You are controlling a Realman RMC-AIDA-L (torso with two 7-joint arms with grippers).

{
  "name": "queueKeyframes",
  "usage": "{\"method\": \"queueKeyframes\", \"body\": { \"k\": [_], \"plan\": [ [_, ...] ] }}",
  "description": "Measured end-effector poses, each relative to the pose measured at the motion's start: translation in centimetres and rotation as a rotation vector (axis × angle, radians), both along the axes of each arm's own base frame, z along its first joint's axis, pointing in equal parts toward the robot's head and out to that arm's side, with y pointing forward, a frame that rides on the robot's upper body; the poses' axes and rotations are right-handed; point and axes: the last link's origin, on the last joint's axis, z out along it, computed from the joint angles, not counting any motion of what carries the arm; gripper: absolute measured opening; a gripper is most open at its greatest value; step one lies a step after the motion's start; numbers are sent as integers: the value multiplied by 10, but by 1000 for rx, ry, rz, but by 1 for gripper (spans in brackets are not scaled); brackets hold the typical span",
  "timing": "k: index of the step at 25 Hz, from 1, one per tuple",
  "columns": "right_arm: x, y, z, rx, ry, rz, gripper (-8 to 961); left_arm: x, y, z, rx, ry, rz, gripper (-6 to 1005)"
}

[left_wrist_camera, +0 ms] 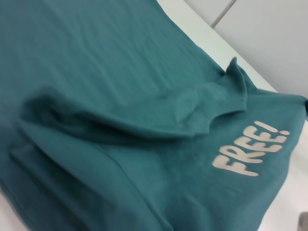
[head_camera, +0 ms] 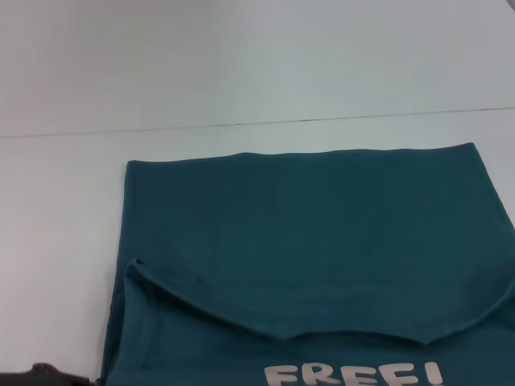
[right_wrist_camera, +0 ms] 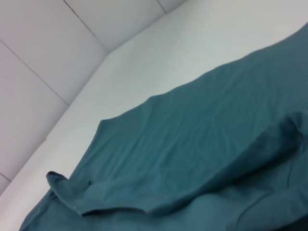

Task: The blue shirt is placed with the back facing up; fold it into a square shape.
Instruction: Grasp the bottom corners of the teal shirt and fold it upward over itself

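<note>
teal blue shirt (head_camera: 306, 241) lies on white counter (head_camera: 241, 64), one fold across, "free!" print (head_camera: 354, 375) exposed at near edge. more folds needed for a square. one tool partly visible.

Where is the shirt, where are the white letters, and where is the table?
shirt (head_camera: 306, 217): head view, plain back panel.
letters (left_wrist_camera: 250, 149): left wrist view, middle of the white "FREE!" print.
table (head_camera: 56, 241): head view, bare white top left of the shirt.

One shirt (head_camera: 322, 241) lies on one table (head_camera: 56, 241); one "FREE!" print (head_camera: 354, 375) shows on it.
</note>
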Motion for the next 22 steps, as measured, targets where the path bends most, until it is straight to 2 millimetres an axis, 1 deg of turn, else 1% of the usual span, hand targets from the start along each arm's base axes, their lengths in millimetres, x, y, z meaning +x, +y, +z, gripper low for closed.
{"method": "queueKeyframes", "body": {
  "k": [5,7,8,11,14,18,19,20,21,22],
  "plan": [
    [-5,18,1,-5,13,21,42,5,12,6,21,-2,-11,69],
    [-7,25,4,-5,17,26,43,6,14,8,27,-1,-11,70],
    [-7,28,5,-1,17,29,44,6,19,12,46,-2,-5,71],
    [-10,42,10,29,11,45,46,7,25,19,85,-6,-2,73],
    [-13,59,14,55,3,63,48,11,39,24,136,-12,-15,75],
    [-18,90,18,84,-18,70,51,23,67,26,221,1,-45,77],
    [-19,99,19,91,-27,66,52,30,79,26,251,10,-58,77],
    [-20,105,19,96,-33,66,52,33,87,25,267,15,-63,78],
    [-21,115,19,105,-44,62,53,37,95,23,287,23,-68,79],
    [-22,124,19,114,-54,58,54,41,106,22,318,35,-71,79]
  ]
}}
